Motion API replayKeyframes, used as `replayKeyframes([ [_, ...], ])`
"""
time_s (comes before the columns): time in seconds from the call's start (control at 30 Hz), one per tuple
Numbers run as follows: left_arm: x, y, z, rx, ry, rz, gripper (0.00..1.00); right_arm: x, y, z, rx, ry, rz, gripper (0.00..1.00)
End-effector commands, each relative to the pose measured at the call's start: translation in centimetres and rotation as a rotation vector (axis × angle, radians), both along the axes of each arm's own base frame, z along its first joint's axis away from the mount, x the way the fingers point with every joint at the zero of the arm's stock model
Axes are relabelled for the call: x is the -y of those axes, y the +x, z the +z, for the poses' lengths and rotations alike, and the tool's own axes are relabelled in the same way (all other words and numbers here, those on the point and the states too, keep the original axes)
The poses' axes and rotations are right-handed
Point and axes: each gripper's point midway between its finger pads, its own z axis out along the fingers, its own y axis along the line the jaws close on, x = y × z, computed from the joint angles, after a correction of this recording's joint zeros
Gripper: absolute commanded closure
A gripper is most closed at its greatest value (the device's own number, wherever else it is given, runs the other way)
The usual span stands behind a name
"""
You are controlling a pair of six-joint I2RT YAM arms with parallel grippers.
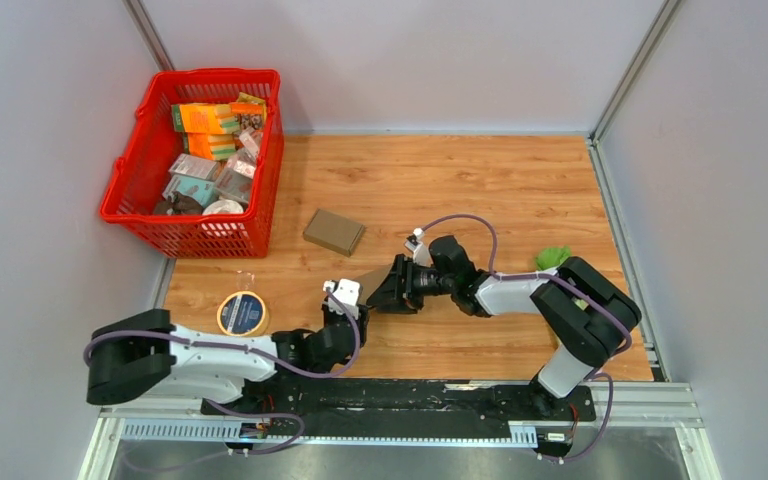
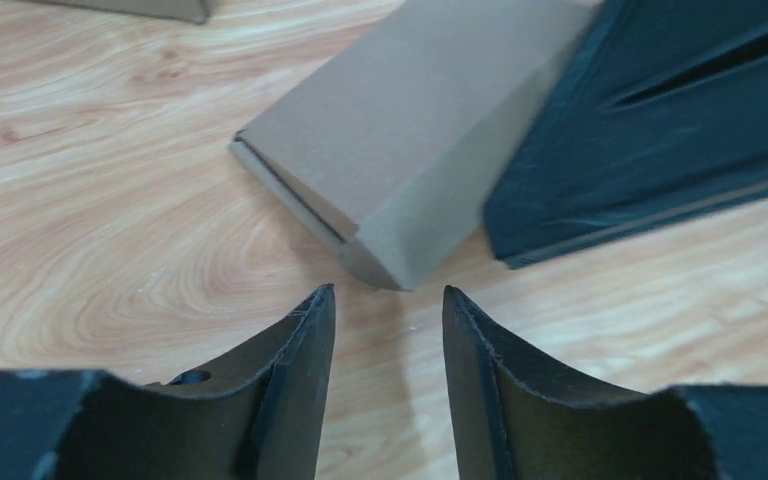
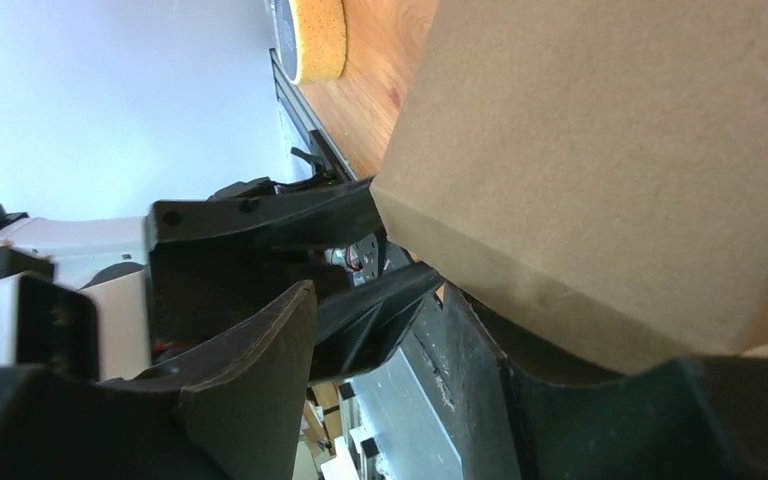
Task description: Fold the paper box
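The brown paper box [image 2: 430,130] lies not fully closed on the wood table, small in the top view [image 1: 373,278] between the two grippers. My left gripper [image 2: 388,300] is open, and the box's near corner sits just ahead of its fingertips without touching them. From the right, my right gripper [image 3: 385,310] is open with nothing between its fingers. The box [image 3: 610,170] rests against the outer side of one of its fingers [image 3: 500,370]. That black finger [image 2: 660,130] covers the box's right side in the left wrist view.
A second flat brown box [image 1: 335,232] lies farther back. A red basket [image 1: 192,165] full of packets stands at the back left. A tape roll [image 1: 243,313] sits near the left arm, and a green object [image 1: 554,257] lies by the right arm.
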Motion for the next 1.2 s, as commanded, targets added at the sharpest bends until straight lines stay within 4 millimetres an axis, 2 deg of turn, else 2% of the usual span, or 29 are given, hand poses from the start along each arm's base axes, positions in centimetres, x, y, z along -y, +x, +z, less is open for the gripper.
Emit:
replayKeyframes([
  [0.0,1.9,-2.8,2.2,-0.075,-0.095,-0.197,0.46,-0.5,0.7,-0.1,0.010,0.001,0.001,0.47],
  [0.07,1.2,-4.3,1.8,-0.124,-0.074,-0.266,0.45,-0.5,0.9,-0.4,0.012,-0.014,0.003,0.46],
  [0.1,1.5,-5.3,3.2,-0.141,-0.136,-0.321,0.43,-0.5,1.1,-0.5,0.004,-0.024,0.001,0.46],
  [0.13,0.2,-6.1,2.5,-0.184,-0.086,-0.336,0.43,-0.5,1.1,-0.6,0.001,-0.028,0.003,0.45],
  [0.17,0.0,-6.7,3.0,-0.200,-0.098,-0.359,0.46,-0.5,1.1,-0.6,-0.001,-0.028,0.006,0.45],
  [0.2,-0.1,-7.2,4.5,-0.197,-0.149,-0.383,0.52,-0.4,1.1,-0.8,-0.003,-0.035,0.009,0.43],
  [0.23,-1.0,-7.4,5.2,-0.217,-0.130,-0.365,0.55,-0.3,0.9,-0.9,-0.005,-0.037,0.015,0.43],
  [0.27,-1.3,-7.0,6.3,-0.211,-0.155,-0.339,0.56,-0.2,0.8,-0.5,0.009,-0.029,0.021,0.43],
  [0.33,-1.5,-6.1,9.1,-0.197,-0.212,-0.301,0.62,0.4,0.4,-1.2,0.019,-0.056,0.022,0.41],
  [0.37,-1.4,-5.5,9.7,-0.198,-0.230,-0.284,0.64,0.6,0.2,-1.2,0.027,-0.064,0.025,0.41],
  [0.4,-1.7,-3.9,9.6,-0.228,-0.236,-0.225,0.69,0.9,0.0,-1.5,0.029,-0.083,0.026,0.41],
  [0.43,-1.2,-2.9,10.9,-0.216,-0.281,-0.209,0.73,1.1,-0.1,-1.8,0.042,-0.093,0.035,0.41],
  [0.47,-1.0,-1.9,11.1,-0.224,-0.297,-0.183,0.79,1.2,-0.2,-1.9,0.046,-0.097,0.037,0.40],
  [0.5,-1.0,-0.4,10.3,-0.254,-0.292,-0.140,0.81,1.2,-0.2,-2.1,0.044,-0.099,0.040,0.41],
  [0.53,0.1,0.7,11.5,-0.224,-0.340,-0.151,0.82,1.2,-0.2,-2.2,0.048,-0.098,0.046,0.41],
  [0.57,0.7,1.7,10.4,-0.248,-0.312,-0.145,0.84,1.2,-0.4,-2.2,0.048,-0.095,0.055,0.42],
  [0.6,1.4,2.0,10.2,-0.259,-0.313,-0.165,0.84,1.2,-0.4,-2.2,0.049,-0.095,0.057,0.42],
  [0.63,2.3,2.9,10.9,-0.241,-0.328,-0.174,0.84,1.3,-0.4,-1.8,0.057,-0.089,0.053,0.42],
  [0.67,2.9,3.2,10.4,-0.258,-0.319,-0.182,0.85,1.6,-0.7,-2.0,0.058,-0.099,0.058,0.42],
  [0.7,4.1,3.0,8.9,-0.320,-0.300,-0.217,0.86,1.8,-0.9,-1.8,0.065,-0.102,0.066,0.42],
  [0.77,5.9,3.3,9.4,-0.317,-0.340,-0.265,0.87,2.3,-1.2,-0.7,0.120,-0.097,0.082,0.41],
  [0.87,6.1,3.6,7.1,-0.354,-0.325,-0.239,0.87,4.4,-2.4,-0.2,0.161,-0.159,0.112,0.40],
  [0.9,6.0,3.6,6.7,-0.360,-0.322,-0.231,0.87,5.0,-2.1,0.3,0.183,-0.169,0.104,0.40],
  [0.93,6.0,3.6,6.2,-0.364,-0.320,-0.229,0.87,5.5,-1.8,1.5,0.225,-0.159,0.093,0.40],
  [0.97,5.8,3.6,5.5,-0.376,-0.306,-0.221,0.87,6.6,-1.3,1.7,0.206,-0.171,0.072,0.41],
  [1.03,5.4,3.6,4.4,-0.388,-0.284,-0.199,0.87,7.2,0.1,3.7,0.267,-0.143,0.053,0.42],
  [1.07,5.4,3.6,3.7,-0.399,-0.274,-0.193,0.87,7.7,1.1,4.1,0.266,-0.155,0.030,0.43],
  [1.13,5.4,3.5,3.0,-0.409,-0.277,-0.192,0.87,7.4,3.1,4.7,0.292,-0.171,0.013,0.49],
  [1.17,5.4,3.4,2.4,-0.422,-0.271,-0.187,0.87,7.0,3.8,4.8,0.297,-0.167,0.016,0.56],
])
